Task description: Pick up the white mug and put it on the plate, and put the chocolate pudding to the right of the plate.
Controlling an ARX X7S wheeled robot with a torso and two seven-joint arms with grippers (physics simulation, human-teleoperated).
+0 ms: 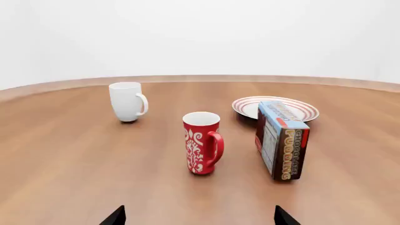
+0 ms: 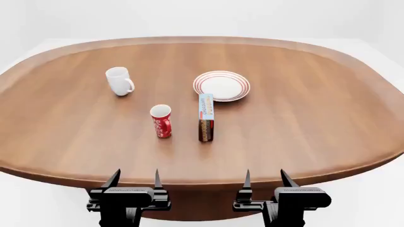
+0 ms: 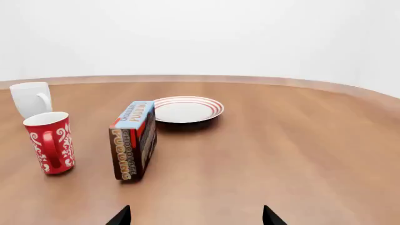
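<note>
mug (image 2: 118,81) far left | plate (image 2: 222,85) right of it | pudding (image 2: 206,117) before plate | cup (image 2: 161,121) left of pudding

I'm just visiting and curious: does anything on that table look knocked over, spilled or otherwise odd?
Nothing stands out. The white mug and red cup stand upright, the plate lies flat and empty, and the chocolate pudding carton stands on a narrow side just in front of it. No spills or damage show.

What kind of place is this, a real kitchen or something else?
Most likely a simulated test scene, not a real kitchen. One large oval wooden table stands before blank white walls, and it carries only a white mug, a red cup, a plate and a pudding carton.
</note>
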